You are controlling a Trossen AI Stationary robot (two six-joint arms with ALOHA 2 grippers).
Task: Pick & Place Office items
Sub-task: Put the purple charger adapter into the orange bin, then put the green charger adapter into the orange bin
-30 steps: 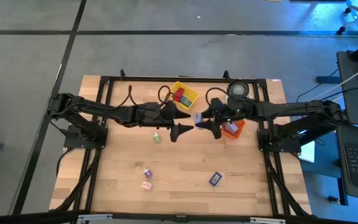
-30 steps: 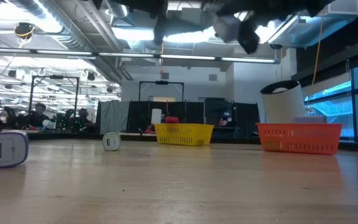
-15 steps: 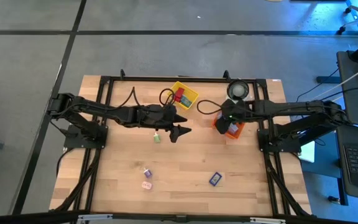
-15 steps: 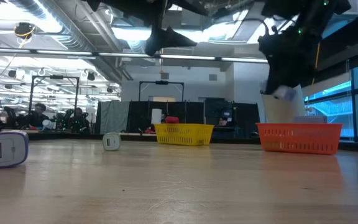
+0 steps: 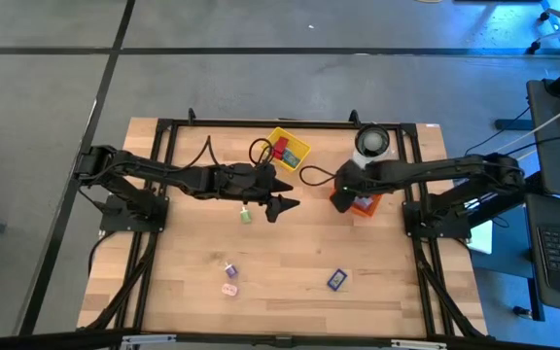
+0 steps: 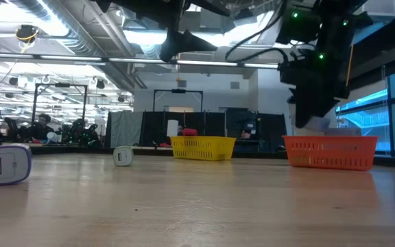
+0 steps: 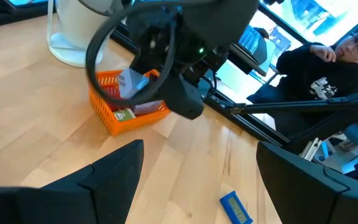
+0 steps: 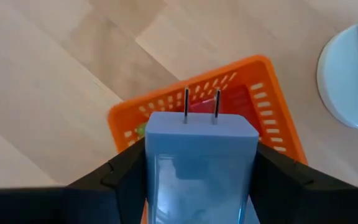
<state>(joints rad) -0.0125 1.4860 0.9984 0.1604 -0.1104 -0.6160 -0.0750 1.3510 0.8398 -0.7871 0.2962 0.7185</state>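
My right gripper (image 5: 344, 191) hangs over the orange bin (image 5: 366, 203) and is shut on a pale lavender plug block (image 8: 194, 165) whose two metal prongs (image 8: 201, 102) point down at the bin. The bin holds a green piece and a red piece. My left gripper (image 5: 286, 204) hovers open and empty over the middle of the table, beside a small green piece (image 5: 246, 215) that lies flat on the wood. A lavender piece (image 5: 229, 268), a pink piece (image 5: 229, 289) and a dark blue piece (image 5: 336, 280) lie nearer the front edge. My right gripper pinches the plug block by its two opposite sides (image 8: 153, 171) between its two fingers. The fingers point down from above. The block is lifted clear, its pronged end lowest, just above the orange bin's rim (image 8: 260, 68).
A yellow bin (image 5: 288, 149) with red pieces stands at the far middle of the table. A white round roll (image 5: 372, 143) stands behind the orange bin. Black frame rails run along the table's sides. A person in dark clothes (image 7: 328, 68) sits beyond the table's right edge.
My right gripper has gone from the middle of the table, close to my left gripper, toward the right edge. It has tipped to point down over the orange bin and carries the plug block with it.
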